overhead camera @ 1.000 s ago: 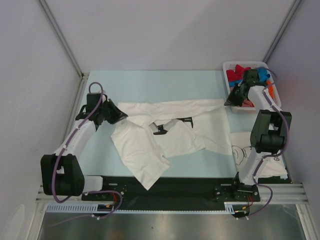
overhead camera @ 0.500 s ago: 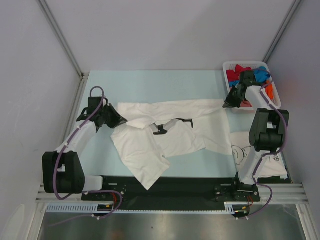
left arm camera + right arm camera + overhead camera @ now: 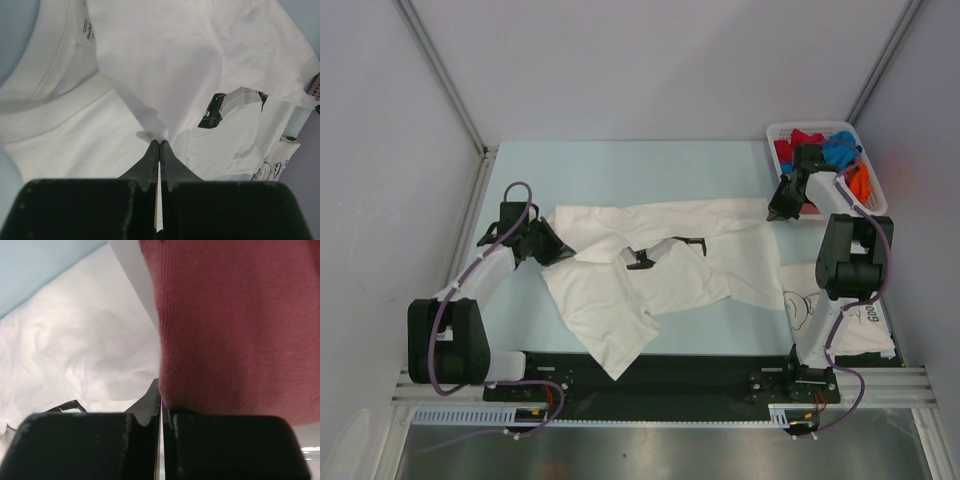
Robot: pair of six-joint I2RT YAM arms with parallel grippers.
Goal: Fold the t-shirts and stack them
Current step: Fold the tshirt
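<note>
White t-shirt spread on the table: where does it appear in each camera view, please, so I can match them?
Top external: white t-shirt across the middle of the table, between left gripper and right gripper.
Left wrist: fills the frame; the gripper pinches a fold.
Right wrist: left half, beside red cloth.
Shared landmark: black marks on the shirt, at the lower left in right wrist.

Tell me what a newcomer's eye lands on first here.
A crumpled white t-shirt sprawls across the middle of the table, its left edge pinched by the left fingers. At the far right corner, a white basket holds bright red, blue and orange shirts, with the right fingers shut beside it.
</note>
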